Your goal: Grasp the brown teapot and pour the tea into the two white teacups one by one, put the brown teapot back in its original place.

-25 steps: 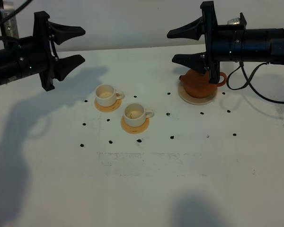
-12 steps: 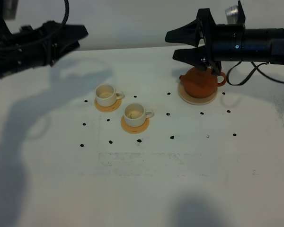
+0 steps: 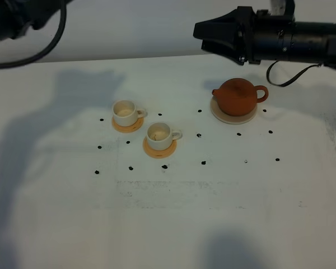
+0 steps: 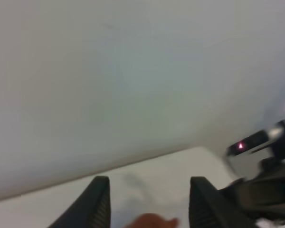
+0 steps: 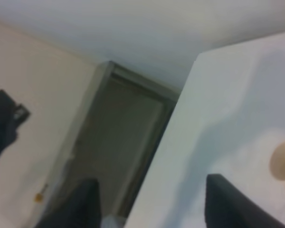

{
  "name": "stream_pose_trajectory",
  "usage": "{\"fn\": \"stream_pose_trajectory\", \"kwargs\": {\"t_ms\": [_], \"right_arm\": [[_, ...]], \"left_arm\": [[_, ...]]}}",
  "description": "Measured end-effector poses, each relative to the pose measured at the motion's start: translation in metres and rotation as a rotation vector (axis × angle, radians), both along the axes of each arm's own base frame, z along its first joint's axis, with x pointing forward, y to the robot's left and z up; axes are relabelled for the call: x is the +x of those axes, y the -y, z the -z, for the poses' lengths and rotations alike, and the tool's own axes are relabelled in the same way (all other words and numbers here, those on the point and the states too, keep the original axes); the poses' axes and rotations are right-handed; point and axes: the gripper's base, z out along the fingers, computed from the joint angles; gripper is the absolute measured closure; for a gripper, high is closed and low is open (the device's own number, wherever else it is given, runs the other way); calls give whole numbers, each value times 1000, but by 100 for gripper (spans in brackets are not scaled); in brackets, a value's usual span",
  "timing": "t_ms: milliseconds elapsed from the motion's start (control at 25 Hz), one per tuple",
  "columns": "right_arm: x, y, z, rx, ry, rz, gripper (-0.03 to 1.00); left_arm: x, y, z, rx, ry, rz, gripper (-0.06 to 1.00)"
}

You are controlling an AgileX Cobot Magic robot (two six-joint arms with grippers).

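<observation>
Right gripper (image 3: 200, 38) high and level, clear of brown teapot (image 3: 239, 96), jaws apart (empty).

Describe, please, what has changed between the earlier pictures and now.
Both arms rose and pulled back: the right gripper lifted clear of the teapot, empty, and the left gripper swung up nearly out of the high view. The teapot, saucer and cups stayed put.
</observation>
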Motion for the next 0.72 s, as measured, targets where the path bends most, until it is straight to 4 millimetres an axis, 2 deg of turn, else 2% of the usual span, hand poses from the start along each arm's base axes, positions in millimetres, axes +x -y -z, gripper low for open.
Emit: {"fn": "stream_pose_trajectory", "kwargs": {"t_ms": [280,720], "right_arm": [[-10,7,-16,-196,98,20,59],[-29,26,-41,-496,185,63,63]], "left_arm": [[-25,-11,-24,190,60,-99,51],[-64,-21,-49,253,9,-216,51]]}}
